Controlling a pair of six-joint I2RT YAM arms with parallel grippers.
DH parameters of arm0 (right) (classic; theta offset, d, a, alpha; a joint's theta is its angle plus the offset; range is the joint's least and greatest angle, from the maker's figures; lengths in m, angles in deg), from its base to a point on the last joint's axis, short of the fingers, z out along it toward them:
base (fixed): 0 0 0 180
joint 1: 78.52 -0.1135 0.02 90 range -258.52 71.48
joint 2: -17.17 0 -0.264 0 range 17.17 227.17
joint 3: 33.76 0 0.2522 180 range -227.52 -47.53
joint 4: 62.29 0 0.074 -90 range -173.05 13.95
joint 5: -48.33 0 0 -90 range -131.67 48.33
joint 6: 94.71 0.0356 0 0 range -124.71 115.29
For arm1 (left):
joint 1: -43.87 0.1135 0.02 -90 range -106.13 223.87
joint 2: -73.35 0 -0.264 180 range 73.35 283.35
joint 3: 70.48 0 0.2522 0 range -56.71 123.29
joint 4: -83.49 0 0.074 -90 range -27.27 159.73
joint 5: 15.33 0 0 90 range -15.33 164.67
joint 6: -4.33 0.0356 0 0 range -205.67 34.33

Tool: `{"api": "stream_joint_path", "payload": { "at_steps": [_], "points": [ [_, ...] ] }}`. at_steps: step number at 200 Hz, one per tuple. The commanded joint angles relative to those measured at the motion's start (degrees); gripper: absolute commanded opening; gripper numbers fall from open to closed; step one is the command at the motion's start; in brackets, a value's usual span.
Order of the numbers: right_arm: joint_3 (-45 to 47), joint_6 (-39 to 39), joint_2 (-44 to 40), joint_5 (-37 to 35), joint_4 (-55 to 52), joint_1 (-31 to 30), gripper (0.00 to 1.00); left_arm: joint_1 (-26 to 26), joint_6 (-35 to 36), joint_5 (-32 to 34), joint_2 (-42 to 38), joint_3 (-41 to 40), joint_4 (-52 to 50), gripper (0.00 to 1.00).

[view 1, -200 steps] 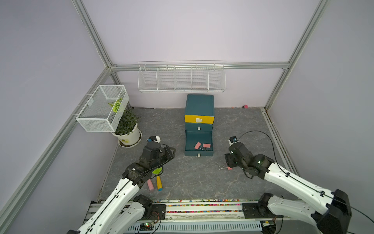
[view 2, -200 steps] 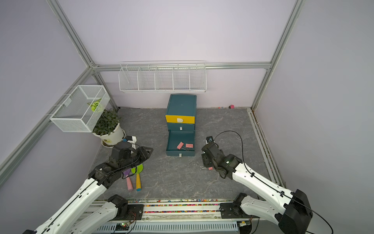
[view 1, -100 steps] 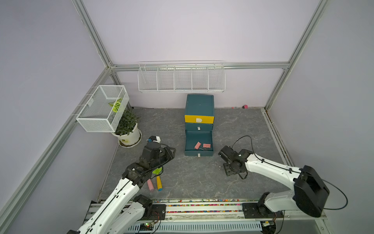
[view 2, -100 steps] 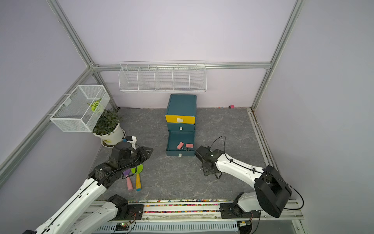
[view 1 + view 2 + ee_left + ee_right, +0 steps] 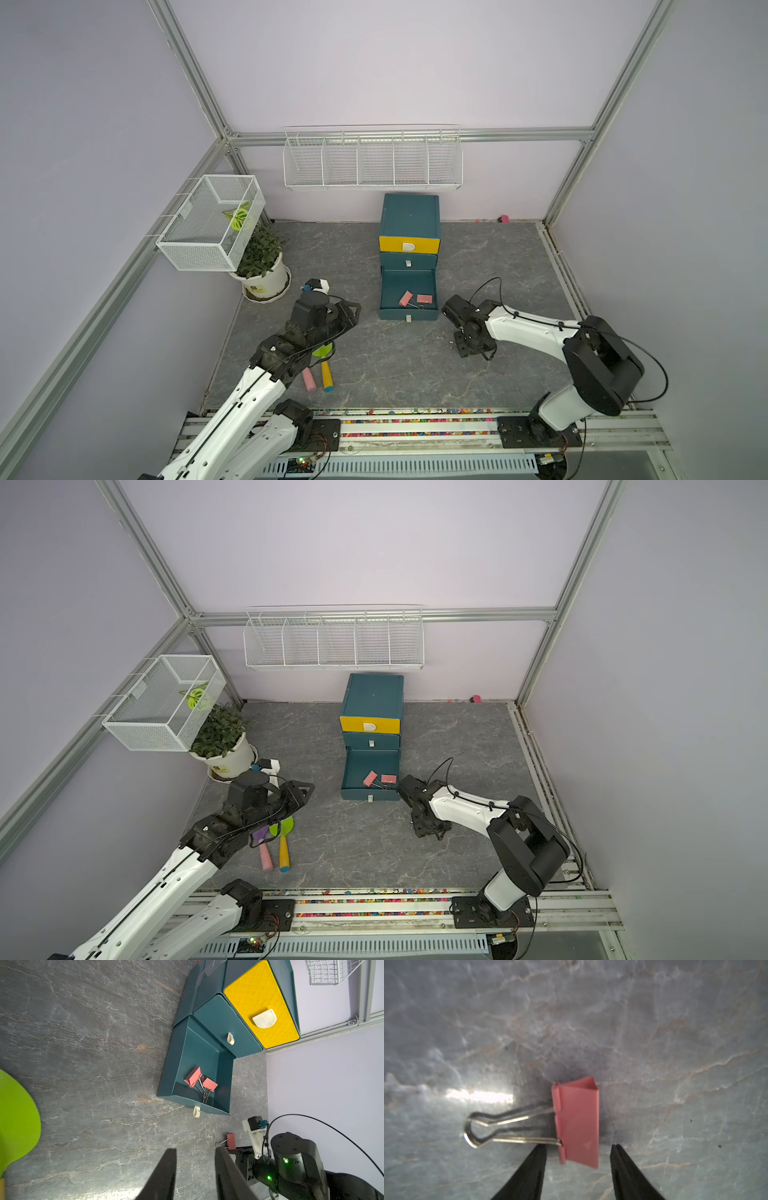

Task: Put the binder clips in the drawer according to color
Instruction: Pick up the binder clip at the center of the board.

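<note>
Since a second ago the right gripper (image 5: 578, 1147) is settling over the pink clip (image 5: 578, 1122) lying on the floor (image 5: 675, 1043) near the open drawer (image 5: 409, 318), fingers apart astride it; closing squarely across its body looks best.

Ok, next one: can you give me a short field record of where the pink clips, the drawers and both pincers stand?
cabinet: dark-teal three-drawer cabinet, yellow top front
open drawer: bottom drawer, pulled out
in it: two pink metal binder clips, wire handles crossing
on table: third pink binder clip, lying on the grey marbled table
right pincer: open, fingers either side of that clip's pink body
left pincer: open, empty
</note>
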Motion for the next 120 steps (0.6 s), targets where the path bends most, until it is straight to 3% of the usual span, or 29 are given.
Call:
{"api": "stream_joint_path", "payload": {
  "at_steps": [1, 37, 120],
  "points": [
    [0.1, -0.8, 1.7, 0.6, 1.9, 1.3, 0.51, 0.4, -0.2, 0.0, -1.0, 0.7, -0.5, 0.37],
    [0.9, -0.8, 2.8, 1.4, 3.0, 1.6, 0.41, 0.4, -0.3, 0.1, -1.1, 0.9, -0.5, 0.36],
    [1.9, -0.6, 3.1, 2.9, 4.9, 3.1, 0.35, 0.4, -0.6, -0.4, -0.9, 1.5, -0.3, 0.36]
  ]
}}
